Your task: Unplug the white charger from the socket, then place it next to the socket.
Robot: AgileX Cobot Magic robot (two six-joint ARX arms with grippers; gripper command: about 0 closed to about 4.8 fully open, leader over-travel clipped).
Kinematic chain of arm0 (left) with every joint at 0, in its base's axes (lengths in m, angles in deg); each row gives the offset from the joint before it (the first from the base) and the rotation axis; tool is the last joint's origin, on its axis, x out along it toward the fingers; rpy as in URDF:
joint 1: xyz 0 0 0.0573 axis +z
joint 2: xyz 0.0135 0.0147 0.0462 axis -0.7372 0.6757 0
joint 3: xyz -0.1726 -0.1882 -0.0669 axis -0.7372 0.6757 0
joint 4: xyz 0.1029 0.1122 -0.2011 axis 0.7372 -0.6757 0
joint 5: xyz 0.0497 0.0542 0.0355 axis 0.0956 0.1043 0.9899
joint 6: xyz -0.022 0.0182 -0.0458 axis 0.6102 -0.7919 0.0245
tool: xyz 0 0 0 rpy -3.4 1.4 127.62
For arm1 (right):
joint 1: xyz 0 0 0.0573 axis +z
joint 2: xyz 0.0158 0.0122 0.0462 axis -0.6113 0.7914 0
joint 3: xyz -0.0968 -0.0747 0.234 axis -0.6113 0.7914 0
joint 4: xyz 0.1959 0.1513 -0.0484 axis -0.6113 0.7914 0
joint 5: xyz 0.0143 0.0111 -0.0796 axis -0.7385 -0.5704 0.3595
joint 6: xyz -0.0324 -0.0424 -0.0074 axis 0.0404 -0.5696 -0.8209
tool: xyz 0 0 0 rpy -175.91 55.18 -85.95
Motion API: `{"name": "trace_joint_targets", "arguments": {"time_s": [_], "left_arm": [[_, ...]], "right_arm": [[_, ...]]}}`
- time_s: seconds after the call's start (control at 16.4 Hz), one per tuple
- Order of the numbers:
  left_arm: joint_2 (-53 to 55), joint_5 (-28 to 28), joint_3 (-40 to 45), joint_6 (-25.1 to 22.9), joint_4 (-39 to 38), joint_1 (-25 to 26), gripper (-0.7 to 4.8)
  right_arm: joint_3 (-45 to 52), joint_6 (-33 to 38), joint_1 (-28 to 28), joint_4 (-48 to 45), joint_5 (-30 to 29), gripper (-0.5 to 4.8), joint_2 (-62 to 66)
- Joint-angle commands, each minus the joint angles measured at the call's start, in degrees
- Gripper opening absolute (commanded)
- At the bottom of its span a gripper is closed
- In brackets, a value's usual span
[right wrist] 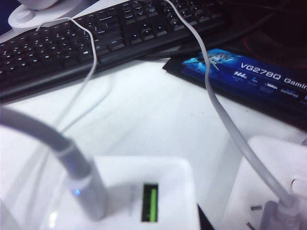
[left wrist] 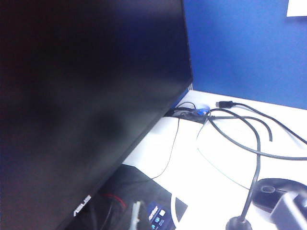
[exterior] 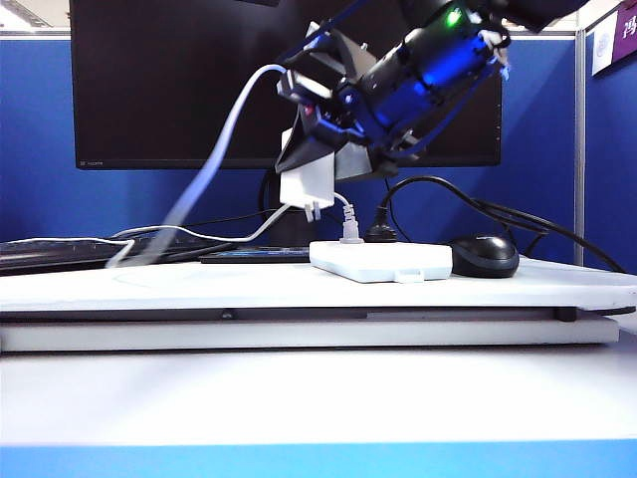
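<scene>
Right end effector [exterior: 317, 149]: hung in the air above the counter [exterior: 199, 284], in front of the monitor [exterior: 179, 80], clamped on the white charger [exterior: 307, 186].
White charger: was clear of the socket [exterior: 381, 260], up in the air just above its left end, prongs pointing down.
Charger cable [exterior: 214, 159]: ran up from the block in an arc and down to the left toward the keyboard [exterior: 60, 254].
Socket: lay flat on the counter, a grey-white plug [exterior: 349, 234] and a black plug [exterior: 381, 233] standing in it.
Mouse [exterior: 484, 255]: sat just beside the socket's right end.
Left end effector: did not show plainly in any view; its wrist camera saw only the monitor's edge [left wrist: 96, 120] and black cables [left wrist: 249, 139], so its opening could not be told.
</scene>
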Motion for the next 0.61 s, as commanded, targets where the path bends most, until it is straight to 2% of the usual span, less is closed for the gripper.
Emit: {"name": "trace_joint_targets", "arguments": {"time_s": [0.06,0.3,0.61], "left_arm": [[-0.6,-0.2,-0.4,0.1,0.6,0.0,-0.05],[-0.6,-0.2,-0.4,0.2,0.5,0.0,-0.05],[-0.7,-0.2,-0.4,0.1,0.4,0.0,-0.05]], "right_arm": [[-1.1,0.9,0.3,0.3,0.1,-0.01,2.3],[-3.1,0.9,1.7,0.7,0.8,-0.01,5.7],[-8.0,0.9,1.9,7.5,4.0,-0.01,9.4]]}}
